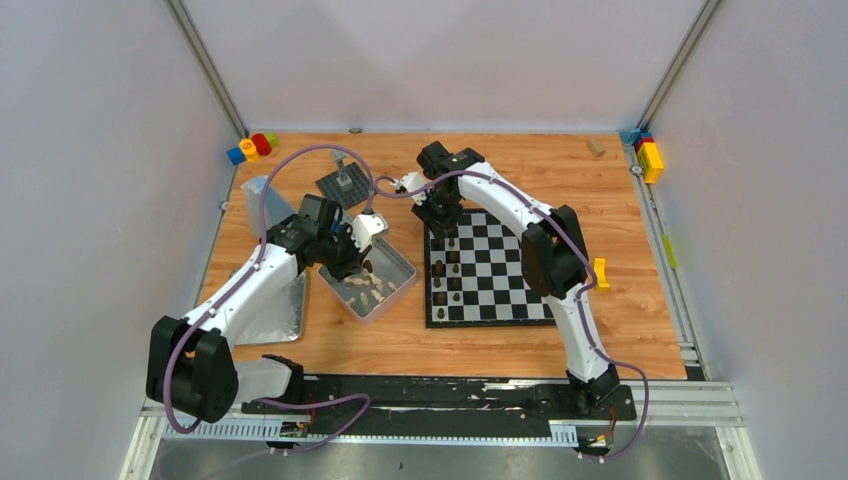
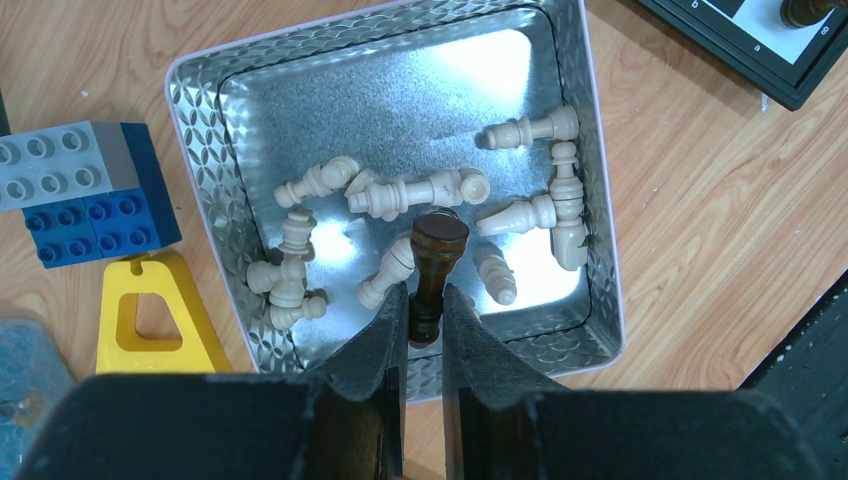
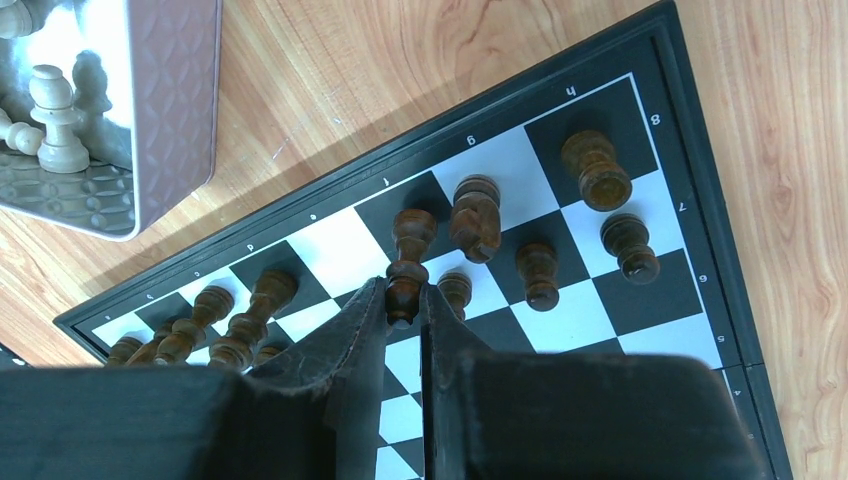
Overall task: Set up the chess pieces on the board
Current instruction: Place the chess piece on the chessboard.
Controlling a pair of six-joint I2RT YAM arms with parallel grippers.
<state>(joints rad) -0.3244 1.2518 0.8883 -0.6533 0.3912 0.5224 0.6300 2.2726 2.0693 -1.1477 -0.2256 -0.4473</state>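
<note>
My left gripper (image 2: 424,310) hangs over the metal tin (image 2: 200,150), shut on a dark brown chess piece (image 2: 437,262) that points base-first away from the camera. Several cream pieces (image 2: 415,190) lie tipped over in the tin below it. My right gripper (image 3: 403,300) is over the far left part of the board (image 3: 560,310), shut on the top of a dark brown piece (image 3: 408,255) that stands among several other dark pieces (image 3: 595,170) in the two rows by that edge. From above, the left gripper (image 1: 352,262) is at the tin (image 1: 392,262) and the right gripper (image 1: 447,232) at the board's (image 1: 500,280) back left corner.
Blue and grey bricks (image 2: 85,190) and a yellow block (image 2: 150,315) lie left of the tin. A dark studded baseplate (image 1: 345,185) sits behind it. Coloured bricks rest at the back left (image 1: 252,147) and back right (image 1: 648,155) corners. A yellow brick (image 1: 600,272) lies right of the board.
</note>
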